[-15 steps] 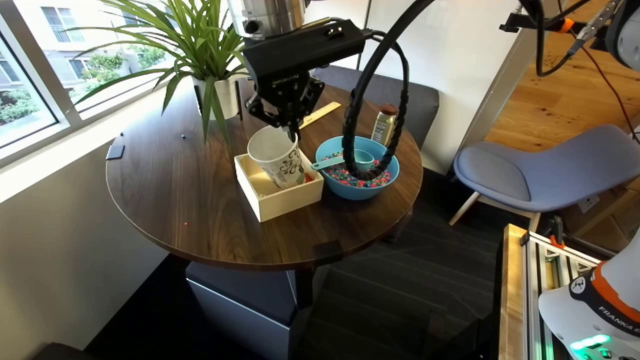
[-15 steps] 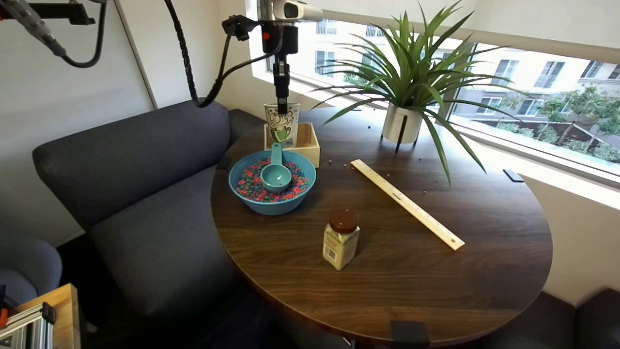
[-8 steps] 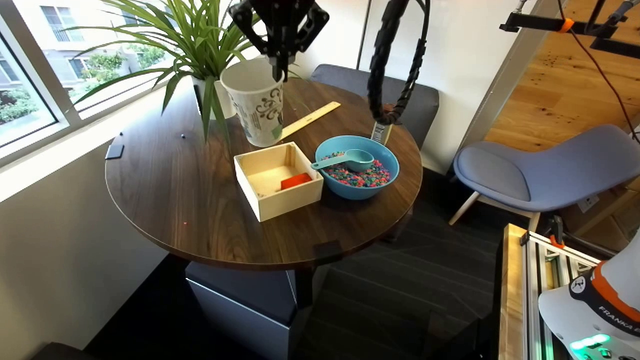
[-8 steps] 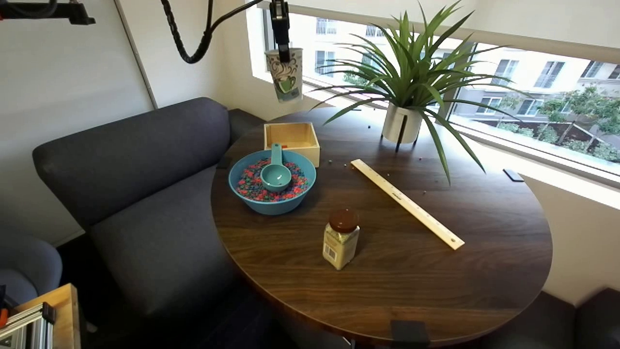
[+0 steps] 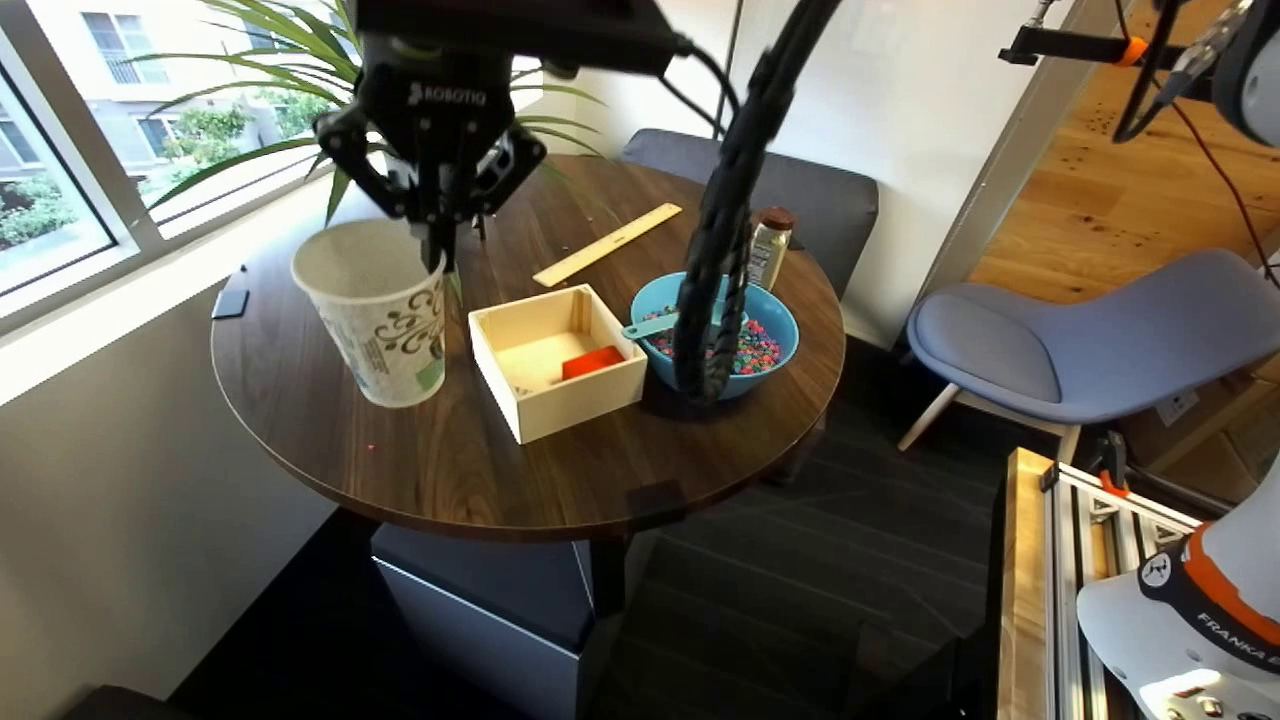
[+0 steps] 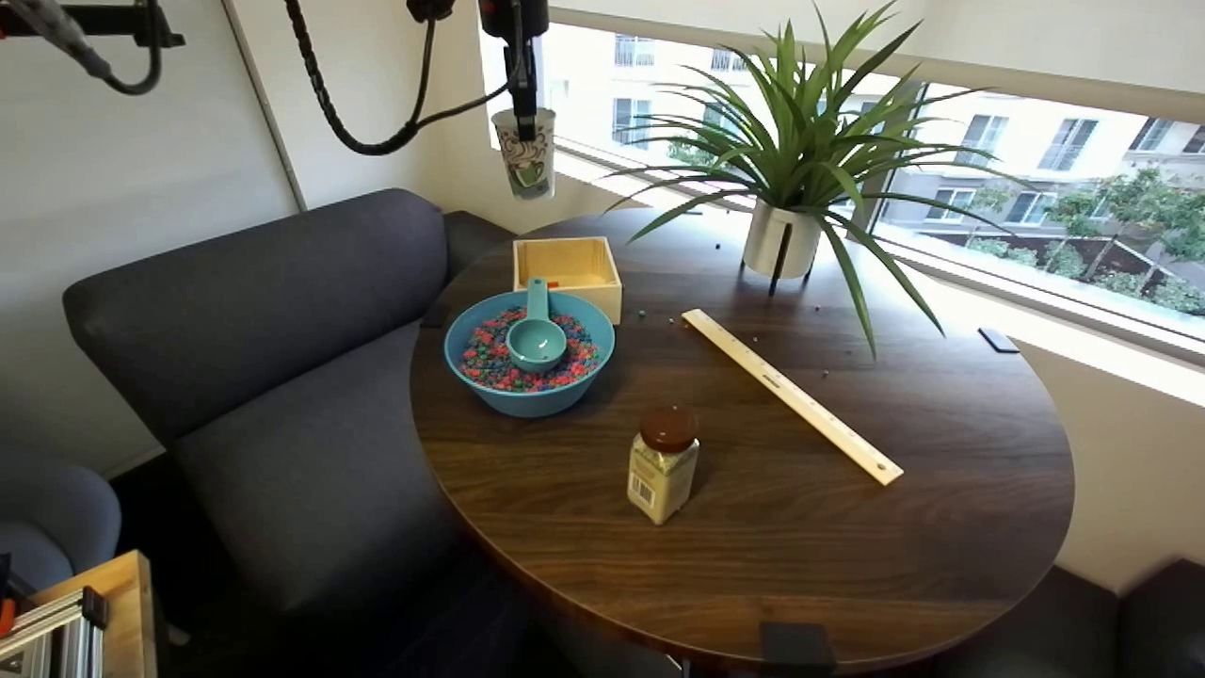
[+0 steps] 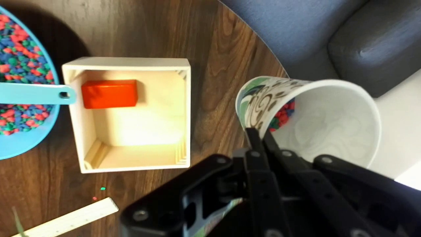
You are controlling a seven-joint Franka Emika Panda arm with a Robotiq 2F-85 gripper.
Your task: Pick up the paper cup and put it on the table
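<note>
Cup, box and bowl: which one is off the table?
The white paper cup with the swirly print: the fingers pinch it at the rim, in the air. The wooden box and the blue bowl both rest on the table.

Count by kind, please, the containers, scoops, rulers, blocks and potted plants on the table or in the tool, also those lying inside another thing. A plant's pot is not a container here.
Containers: 4 (paper cup in the tool, blue bowl, wooden box, jar)
Scoops: 1
Rulers: 1
Blocks: 1, red
Potted plants: 1
Total: 8
</note>
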